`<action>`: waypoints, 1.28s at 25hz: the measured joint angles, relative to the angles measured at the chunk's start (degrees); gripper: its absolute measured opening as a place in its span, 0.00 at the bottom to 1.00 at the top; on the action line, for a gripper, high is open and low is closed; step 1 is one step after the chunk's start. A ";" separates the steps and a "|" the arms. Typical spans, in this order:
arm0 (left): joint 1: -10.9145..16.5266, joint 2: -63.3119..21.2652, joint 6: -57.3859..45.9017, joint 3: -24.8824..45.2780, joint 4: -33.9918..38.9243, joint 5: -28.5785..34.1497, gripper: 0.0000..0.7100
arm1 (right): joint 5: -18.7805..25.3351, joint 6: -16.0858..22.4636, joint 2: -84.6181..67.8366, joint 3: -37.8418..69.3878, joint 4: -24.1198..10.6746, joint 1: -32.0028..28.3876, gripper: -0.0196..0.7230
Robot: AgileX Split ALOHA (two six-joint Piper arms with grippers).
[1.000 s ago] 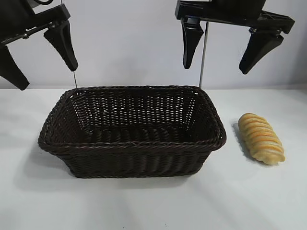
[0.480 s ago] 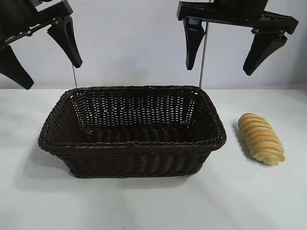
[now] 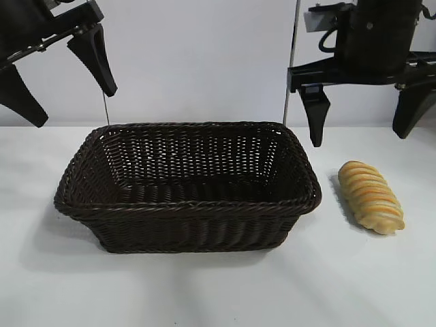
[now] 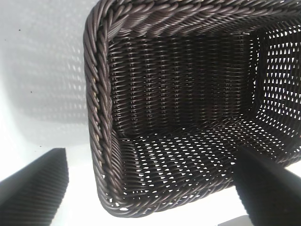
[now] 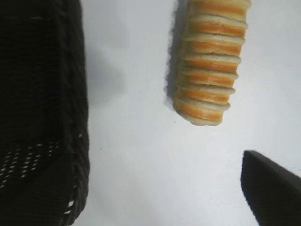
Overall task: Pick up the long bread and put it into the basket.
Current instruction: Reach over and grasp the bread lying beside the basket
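Right gripper (image 3: 364, 122) drops toward the long bread (image 3: 371, 196)
Its fingers spread and empty, it has shifted off the wicker basket (image 3: 187, 204) to above the loaf by the desk's (image 3: 218, 286) right edge; left gripper (image 3: 58, 82) hangs released, idle.

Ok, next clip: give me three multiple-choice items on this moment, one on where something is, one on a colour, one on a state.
1. Where is the long bread?
A. in the basket
B. on the table right of the basket
C. in a gripper

2. What colour is the basket?
A. dark brown
B. white
C. green

3. How is the right gripper?
A. shut on the bread
B. shut, holding nothing
C. open above the table

Key: 1 B, it lies beside the basket's right end; 2 A, dark brown weave; 3 C, fingers spread, nothing between.
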 joint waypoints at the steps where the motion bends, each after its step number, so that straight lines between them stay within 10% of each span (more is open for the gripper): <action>1: 0.00 0.00 0.00 0.00 0.00 0.00 0.97 | -0.66 -0.19 0.00 0.00 0.00 -0.80 0.96; 19: 0.00 0.00 0.00 0.00 0.00 -0.20 0.97 | -10.09 -1.32 15.12 0.00 2.89 -3.42 0.95; 25: 0.00 0.00 0.00 0.00 0.05 -0.15 0.97 | -10.20 -0.97 16.63 0.00 4.07 -3.42 0.22; 32: 0.00 0.00 0.00 0.00 0.10 -0.15 0.97 | -9.76 -0.62 14.65 0.00 4.28 -3.42 0.21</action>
